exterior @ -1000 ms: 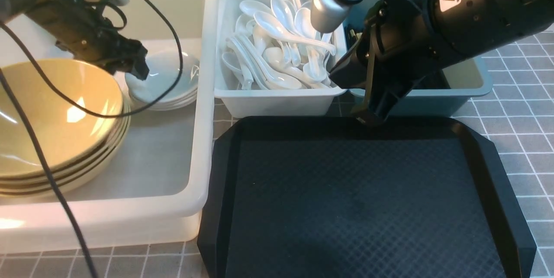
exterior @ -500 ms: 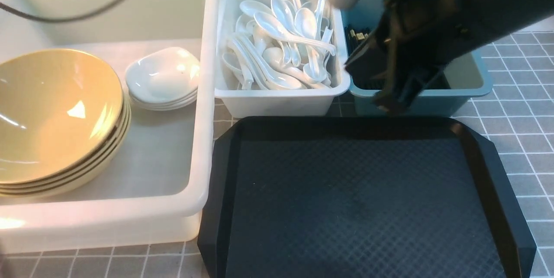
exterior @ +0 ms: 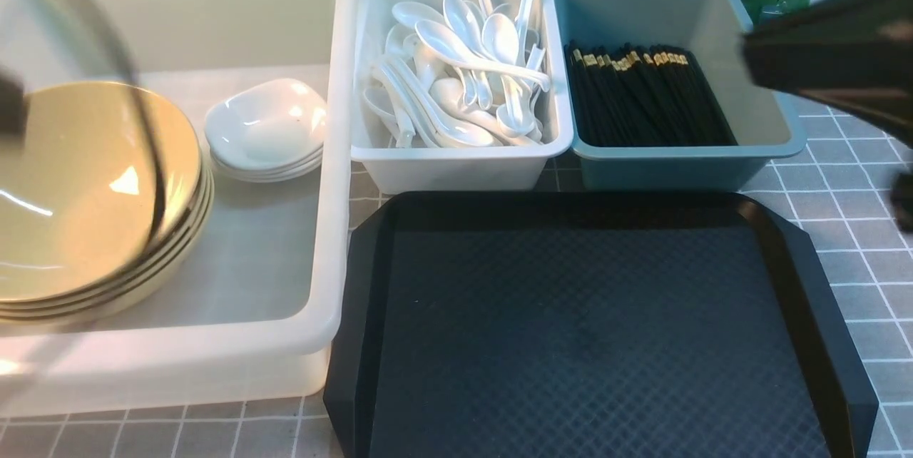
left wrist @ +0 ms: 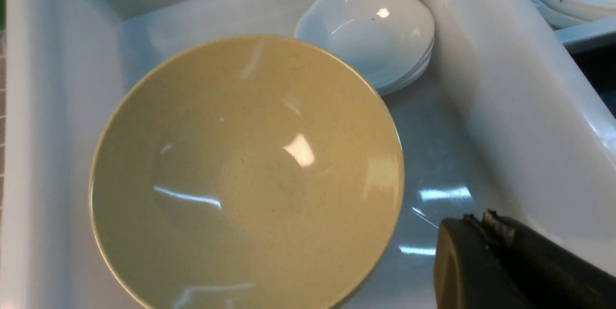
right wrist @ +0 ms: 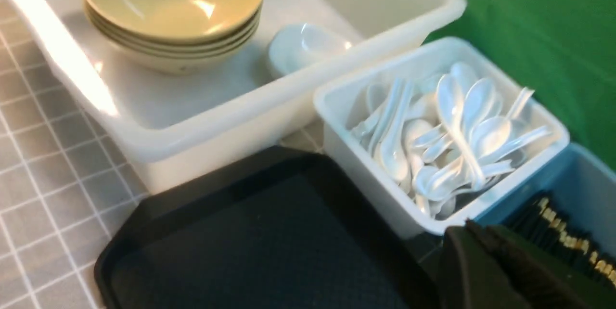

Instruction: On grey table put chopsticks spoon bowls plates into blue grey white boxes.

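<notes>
A stack of olive-yellow bowls (exterior: 85,194) and a stack of small white plates (exterior: 267,130) sit in the big translucent tub (exterior: 335,158). White spoons (exterior: 456,80) fill the white bin (exterior: 456,165), and black chopsticks (exterior: 642,98) lie in the blue-grey bin (exterior: 663,172). My left gripper (left wrist: 481,220) hangs shut and empty above the tub floor, beside the bowls (left wrist: 240,169). My right gripper (right wrist: 469,227) is nearly shut over the near corner of the blue-grey bin, next to the chopsticks (right wrist: 563,237). In the front view the right arm (exterior: 834,65) is a dark blur at the right edge.
A black tray with cut corners (exterior: 592,329) lies on the grey table (exterior: 856,215) in front of the two small bins. A blurred cable (exterior: 143,144) crosses the bowls at the left. A green backdrop stands behind the bins.
The left arm has drawn back from over the plates and its jaws have closed. The right arm has swung off to the right, uncovering the chopsticks in the blue-grey bin.
</notes>
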Controlling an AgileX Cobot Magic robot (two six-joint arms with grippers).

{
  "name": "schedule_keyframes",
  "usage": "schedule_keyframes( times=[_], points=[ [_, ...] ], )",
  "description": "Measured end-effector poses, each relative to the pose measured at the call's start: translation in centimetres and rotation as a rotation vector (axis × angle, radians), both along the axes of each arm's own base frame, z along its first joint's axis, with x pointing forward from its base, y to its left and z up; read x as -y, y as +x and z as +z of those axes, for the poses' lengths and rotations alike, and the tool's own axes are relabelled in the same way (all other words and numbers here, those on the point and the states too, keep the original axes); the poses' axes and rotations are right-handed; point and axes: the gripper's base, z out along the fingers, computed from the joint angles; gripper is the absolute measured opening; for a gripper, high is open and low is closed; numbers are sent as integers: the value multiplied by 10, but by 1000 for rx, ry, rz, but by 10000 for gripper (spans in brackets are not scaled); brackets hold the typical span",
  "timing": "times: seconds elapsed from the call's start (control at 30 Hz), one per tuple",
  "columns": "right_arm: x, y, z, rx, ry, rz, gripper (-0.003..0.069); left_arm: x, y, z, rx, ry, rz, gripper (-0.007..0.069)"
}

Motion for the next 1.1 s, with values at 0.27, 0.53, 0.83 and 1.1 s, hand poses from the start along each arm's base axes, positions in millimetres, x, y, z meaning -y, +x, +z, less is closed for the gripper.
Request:
schedule_keyframes(
  times=[0.27,0.53,0.83,1.1],
  points=[
    [31,-39,-41,151,155,-34,76,-1,-77,-70,245,-3,19,-10],
    [36,-45,-50,199,222,-49,78,-1,-93,-83,333,-4,23,-10],
    [36,-46,-57,136,173,-42,87,-1,-93,-84,337,-4,24,-10],
    [36,-47,-57,133,172,-42,97,-1,-93,-84,337,-4,24,-10]
  ],
)
